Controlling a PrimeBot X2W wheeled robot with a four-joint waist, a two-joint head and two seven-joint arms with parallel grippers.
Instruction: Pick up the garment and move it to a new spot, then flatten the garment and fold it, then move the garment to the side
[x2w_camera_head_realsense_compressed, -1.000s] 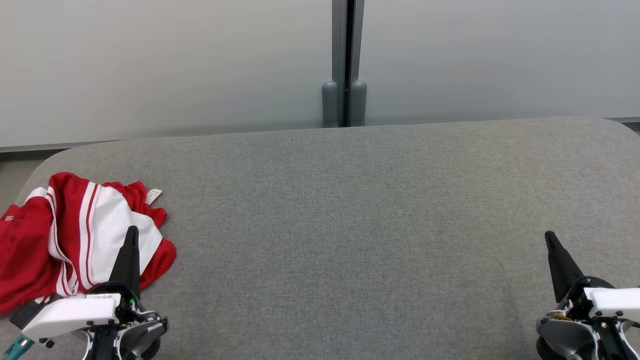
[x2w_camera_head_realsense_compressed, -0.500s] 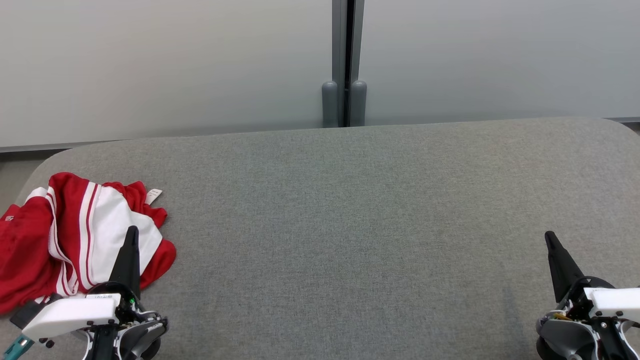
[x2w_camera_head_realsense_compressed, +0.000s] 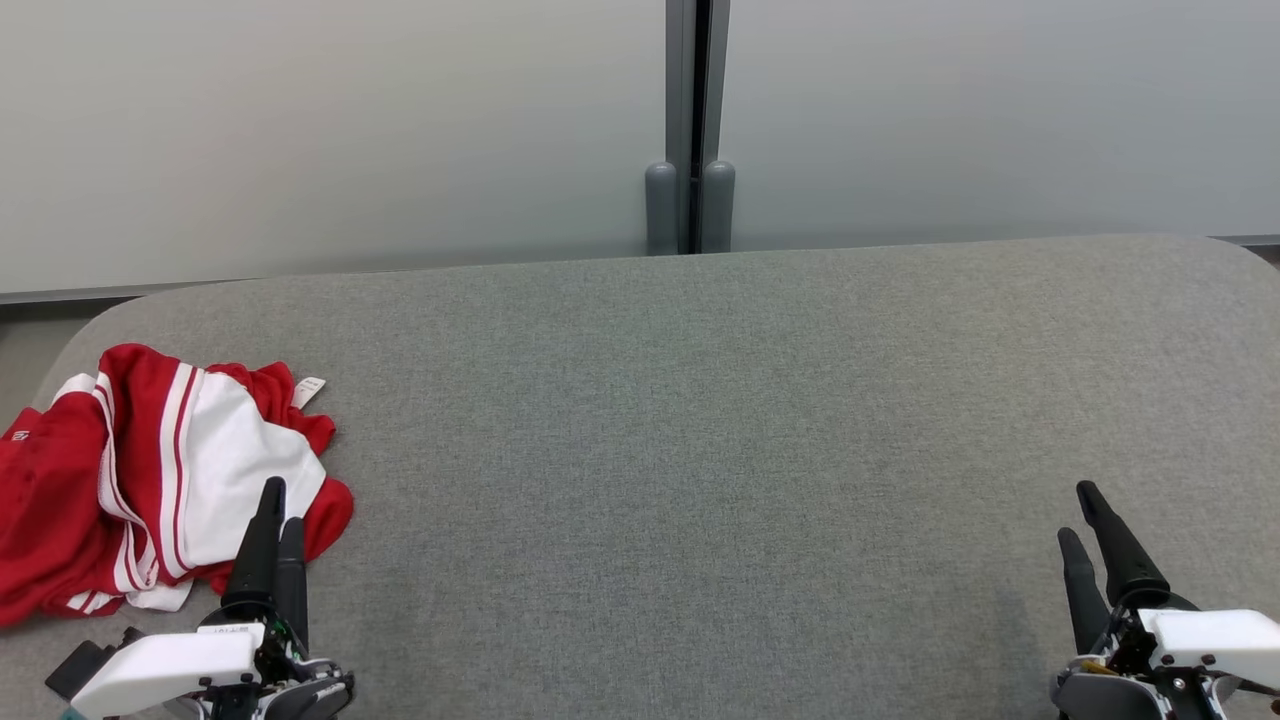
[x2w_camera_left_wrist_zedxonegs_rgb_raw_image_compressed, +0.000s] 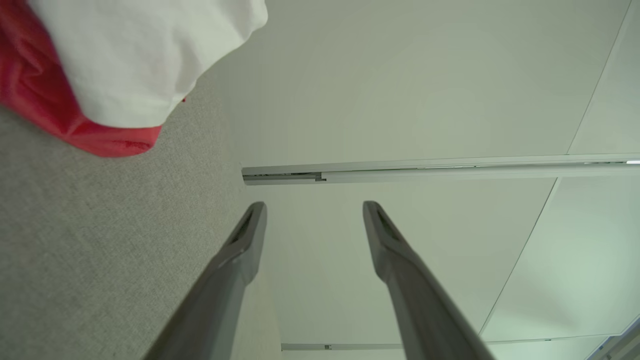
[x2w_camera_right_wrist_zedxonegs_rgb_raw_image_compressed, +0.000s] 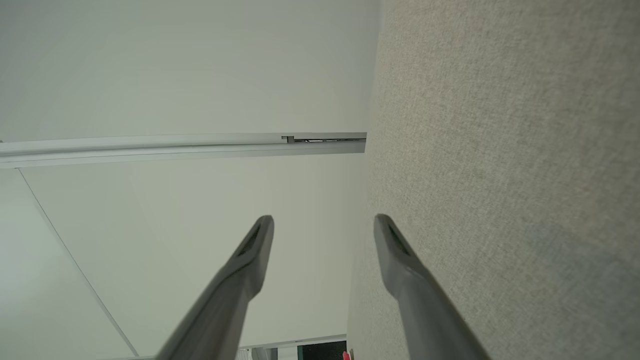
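The garment (x2w_camera_head_realsense_compressed: 150, 480), a crumpled red piece with white panels and stripes, was seen lying in a heap at the near left corner of the grey fabric-covered surface (x2w_camera_head_realsense_compressed: 700, 450); a small white label (x2w_camera_head_realsense_compressed: 309, 388) was seen sticking out at its far edge; the rest of the surface was left to the right of it. The left gripper (x2w_camera_head_realsense_compressed: 282, 505) was placed at the lower left of the head view, its two long dark fingers pointed away from the robot; there its fingertips were seen against the near right edge of the heap. In the left wrist view the fingers were shown clearly parted, with nothing caught between them; the white and red folds were seen off to one side beyond the fingertips, near them but not touched. The right gripper (x2w_camera_head_realsense_compressed: 1076, 512) was placed at the lower right of the head view, well apart from the garment, over bare grey fabric; its fingers were likewise shown spread apart in the right wrist view, and nothing was held by them. Behind the surface, pale wall panels (x2w_camera_head_realsense_compressed: 350, 130) were seen, divided by a dark grey upright post (x2w_camera_head_realsense_compressed: 690, 120).
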